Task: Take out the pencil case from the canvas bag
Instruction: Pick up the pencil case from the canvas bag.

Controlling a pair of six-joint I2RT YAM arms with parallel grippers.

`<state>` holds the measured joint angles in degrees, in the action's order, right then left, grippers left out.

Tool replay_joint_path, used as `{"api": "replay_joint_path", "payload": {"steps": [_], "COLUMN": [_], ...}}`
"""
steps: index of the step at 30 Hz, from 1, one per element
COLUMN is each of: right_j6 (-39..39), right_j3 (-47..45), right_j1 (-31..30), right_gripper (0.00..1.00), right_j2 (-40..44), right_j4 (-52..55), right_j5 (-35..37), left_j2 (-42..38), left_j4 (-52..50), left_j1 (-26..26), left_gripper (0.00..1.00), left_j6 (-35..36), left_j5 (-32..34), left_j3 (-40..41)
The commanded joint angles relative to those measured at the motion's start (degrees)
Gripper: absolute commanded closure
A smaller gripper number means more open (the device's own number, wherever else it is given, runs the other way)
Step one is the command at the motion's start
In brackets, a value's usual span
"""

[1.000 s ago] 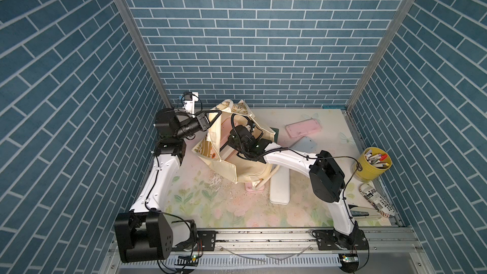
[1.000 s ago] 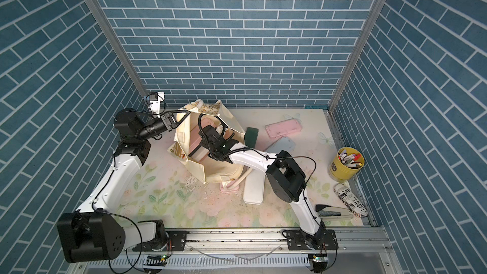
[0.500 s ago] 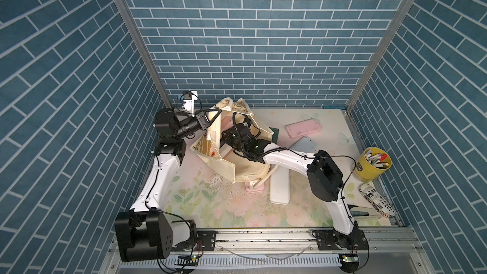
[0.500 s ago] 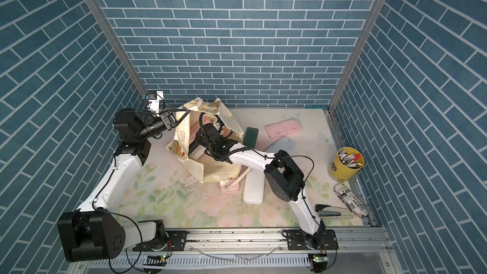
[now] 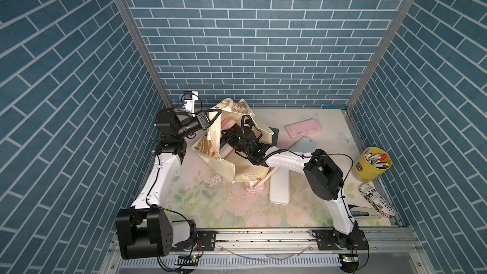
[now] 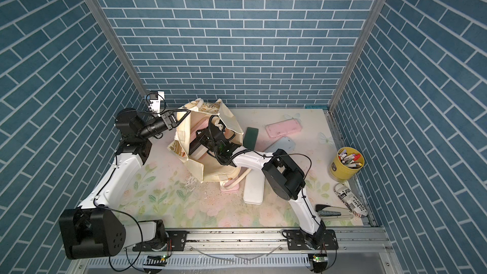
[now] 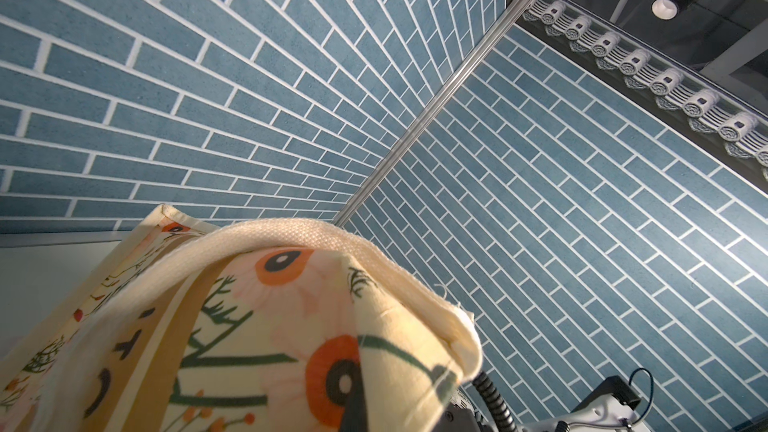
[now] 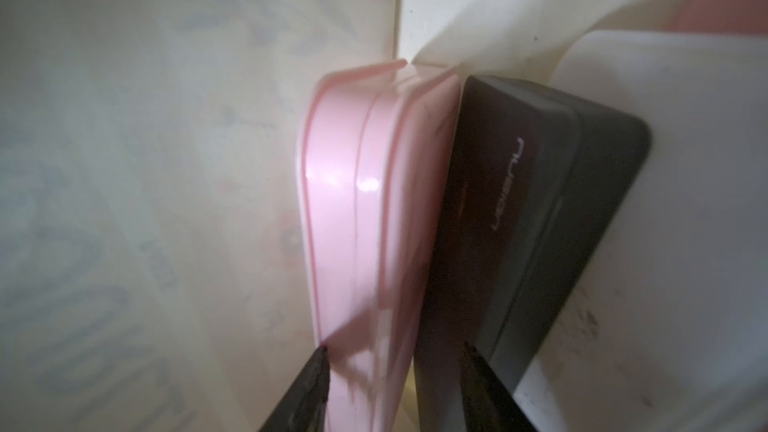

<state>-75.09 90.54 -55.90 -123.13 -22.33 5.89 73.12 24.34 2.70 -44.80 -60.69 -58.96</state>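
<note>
While the left gripper (image 5: 214, 115) is clamped on its rim and holds that side up, the canvas bag (image 5: 247, 170) stands open on the floral mat (image 5: 210, 206), toward the back-left, mouth facing up; both top views show this. In the left wrist view the bag's printed panel w/ orange flowers hangs close to the lens, a cream strap (image 7: 291, 234) across its top.

The right arm reaches into the mouth. Right wrist view, inside the bag: pink pencil case (image 8: 365, 201) on edge against the cream fabric, black case (image 8: 519, 201) touching its side, white case (image 8: 685, 201) beyond that. A bit more pink shows at one corner, can't tell what. The right gripper (image 8: 394, 349) has its jaws apart. One fingertip (image 8: 316, 376) is at the pink rim, the other is in front of the black case's face, and the pink pencil case's near end sits between them. Pic is blurred just there.

Outside the bag, on the mat:
- dark green case (image 5: 275, 138), just beside the bag on the robot's right
- flat pink case (image 5: 303, 130) and pale blue case (image 5: 305, 144), further right
- long white case (image 5: 279, 188), near the front, partly under the right arm
- yellow cup (image 5: 369, 170) of pens, at the far right edge
</note>
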Motion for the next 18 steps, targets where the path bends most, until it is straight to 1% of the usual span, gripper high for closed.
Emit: {"api": "replay_joint_path", "payload": {"steps": [1,3,13,18], "right_j6": [-2.52,-2.52,-4.46,-4.01], "right_j3": [-2.8,-3.48,-6.14,-6.73], "right_j1": [0.76,0.8,1.76,1.96], "right_gripper": [0.47,0.44,0.4,0.38], "right_j2": [1.86,2.34,2.39,3.16], "right_j4": [-6.5,-6.63,-11.41,-9.69], "right_j5": [-0.06,0.22,-1.16,-1.32], "left_j2": [-1.47,-1.49,-1.32,-1.4], "left_j4": [7.75,7.7,7.63,7.5], "left_j1": [-0.52,-0.5,-0.5,-0.5], "left_gripper": [0.97,0.97,0.97,0.97], "left_j6": [-0.33,-0.31,-0.11,0.07], "left_j5": [-1.67,-1.67,-1.67,-1.72], "left_j3": [-0.81,-0.81,-0.82,-0.81]}}
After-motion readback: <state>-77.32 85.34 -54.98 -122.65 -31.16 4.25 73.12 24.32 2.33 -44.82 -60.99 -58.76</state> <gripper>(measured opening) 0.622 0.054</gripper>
